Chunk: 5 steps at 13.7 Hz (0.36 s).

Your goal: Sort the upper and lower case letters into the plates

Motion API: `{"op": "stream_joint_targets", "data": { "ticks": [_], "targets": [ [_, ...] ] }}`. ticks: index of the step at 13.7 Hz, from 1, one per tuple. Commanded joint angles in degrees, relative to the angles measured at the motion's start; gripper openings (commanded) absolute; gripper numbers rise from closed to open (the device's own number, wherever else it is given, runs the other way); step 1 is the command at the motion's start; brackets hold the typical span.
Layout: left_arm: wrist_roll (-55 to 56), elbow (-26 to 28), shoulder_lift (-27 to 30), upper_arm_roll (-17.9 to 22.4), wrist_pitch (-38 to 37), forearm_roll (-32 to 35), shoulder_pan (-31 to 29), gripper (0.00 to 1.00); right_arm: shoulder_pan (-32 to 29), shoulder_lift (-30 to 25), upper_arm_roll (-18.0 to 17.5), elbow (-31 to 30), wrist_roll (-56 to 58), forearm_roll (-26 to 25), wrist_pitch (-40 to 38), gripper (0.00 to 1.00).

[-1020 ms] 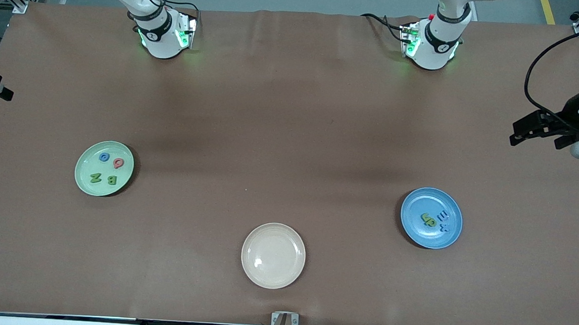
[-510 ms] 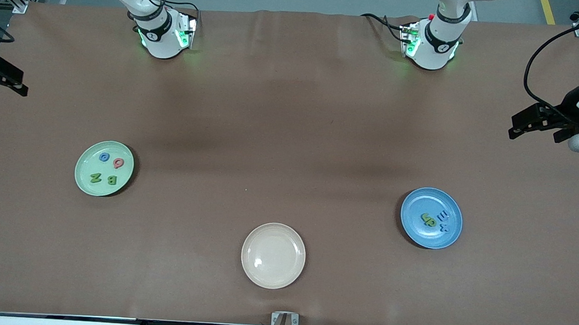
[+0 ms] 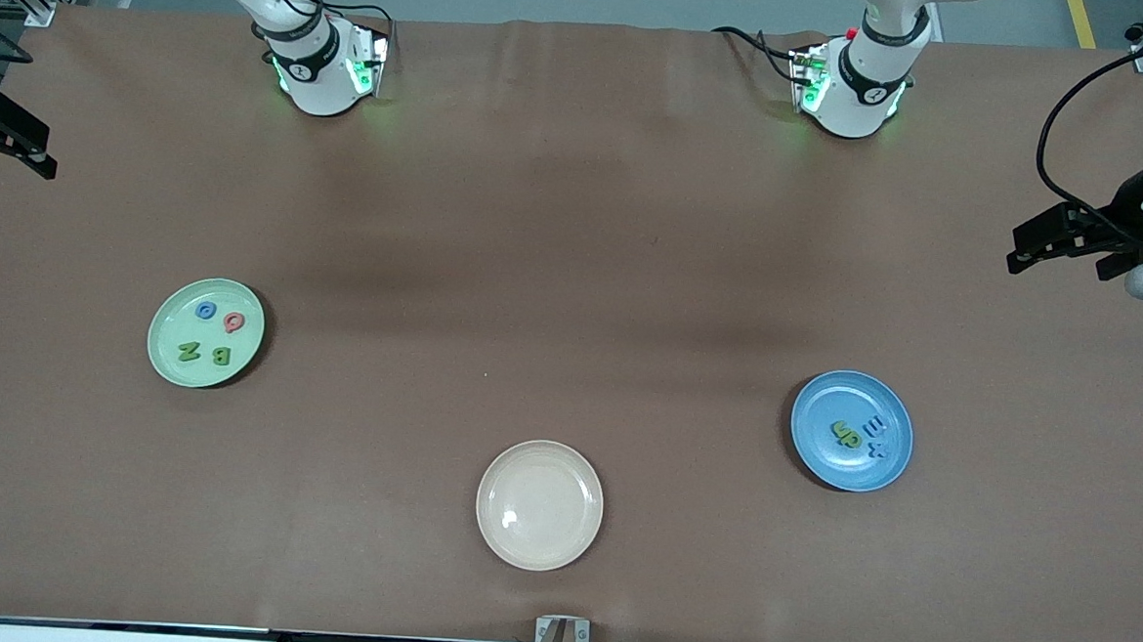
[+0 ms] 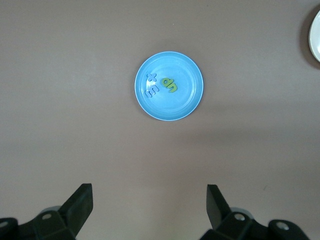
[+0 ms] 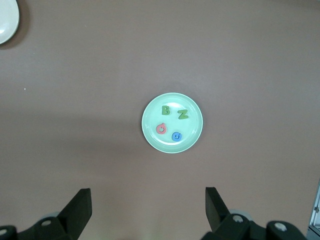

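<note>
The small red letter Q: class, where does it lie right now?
The small red letter Q lies in the pale mint green round plate toward the right arm's end of the table, beside the small blue letter G.

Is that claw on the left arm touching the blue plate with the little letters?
Apart. In the left wrist view the open left gripper hangs high above bare tablecloth, with the blue plate small and well away.

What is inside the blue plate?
The blue plate holds four small letters: green u and p, blue m and x. Nothing covers them; whatever lies under the plate is hidden.
</note>
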<state>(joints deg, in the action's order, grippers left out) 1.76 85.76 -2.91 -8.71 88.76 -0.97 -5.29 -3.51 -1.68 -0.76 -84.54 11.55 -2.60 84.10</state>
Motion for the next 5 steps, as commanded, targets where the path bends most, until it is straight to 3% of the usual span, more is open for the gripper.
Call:
{"op": "stream_joint_targets", "data": {
  "ticks": [1,5],
  "targets": [
    [0.53,-0.24,0.62,-0.25,-0.95,1.14,-0.07,1.00,-1.76,-0.70,-1.52,-0.02,-0.22,-0.91,0.10,1.00],
    [0.53,-0.42,0.62,0.45,-0.95,1.41,-0.16,1.00,-1.68,-0.35,-1.35,-0.02,-0.22,-0.65,0.10,1.00]
  ]
}}
